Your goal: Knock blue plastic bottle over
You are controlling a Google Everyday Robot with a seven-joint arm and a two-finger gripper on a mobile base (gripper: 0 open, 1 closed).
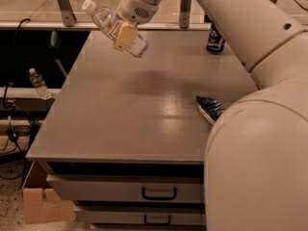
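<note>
The robot's hand (pixel 125 36) was clamped around the tall bluish clear plastic bottle with a white cap (pixel 105 19). It held the bottle tilted, cap pointing up and left, clear above the far left part of the grey tabletop (pixel 120 124). A dark blue crumpled packet (pixel 210 109) lay near the right edge, well apart.
</note>
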